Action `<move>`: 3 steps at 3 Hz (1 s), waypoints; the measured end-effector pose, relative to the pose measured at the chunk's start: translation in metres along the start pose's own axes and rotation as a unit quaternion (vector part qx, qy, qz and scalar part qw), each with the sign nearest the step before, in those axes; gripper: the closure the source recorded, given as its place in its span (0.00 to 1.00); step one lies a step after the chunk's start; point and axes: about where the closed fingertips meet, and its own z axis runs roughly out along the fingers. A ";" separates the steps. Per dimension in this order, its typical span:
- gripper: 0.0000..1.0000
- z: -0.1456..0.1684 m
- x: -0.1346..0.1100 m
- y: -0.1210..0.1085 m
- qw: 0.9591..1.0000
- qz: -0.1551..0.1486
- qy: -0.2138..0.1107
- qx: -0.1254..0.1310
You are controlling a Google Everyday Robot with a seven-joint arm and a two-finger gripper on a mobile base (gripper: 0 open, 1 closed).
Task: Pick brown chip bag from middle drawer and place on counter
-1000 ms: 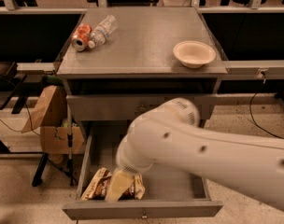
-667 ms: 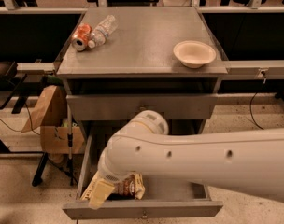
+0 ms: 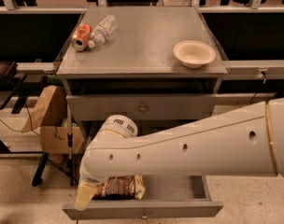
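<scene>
The brown chip bag [image 3: 119,186] lies in the left half of the middle drawer [image 3: 179,209], which is pulled open at the bottom of the cabinet. My gripper [image 3: 85,196] hangs at the drawer's front left corner, just left of the bag and at its edge. My white arm [image 3: 188,148] reaches in from the right and hides the back of the drawer and the top of the bag. The grey counter [image 3: 142,41] is the cabinet's top.
On the counter, an orange soda can [image 3: 80,36] and a clear plastic bottle [image 3: 101,30] lie at the back left, and a white bowl [image 3: 194,53] stands at the right. A closed drawer [image 3: 142,107] is above the open one. A cardboard box [image 3: 51,120] stands left of the cabinet.
My arm has swung left and lower over the open drawer, and the gripper has moved from above the bag to its left edge. The bag stays in the drawer.
</scene>
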 end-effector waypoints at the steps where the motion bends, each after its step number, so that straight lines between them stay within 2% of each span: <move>1: 0.00 0.010 0.021 -0.013 0.999 0.031 0.026 0.005; 2: 0.00 0.017 0.067 -0.039 0.995 0.087 0.042 0.017; 3: 0.00 0.028 0.105 -0.068 0.990 0.131 0.047 0.027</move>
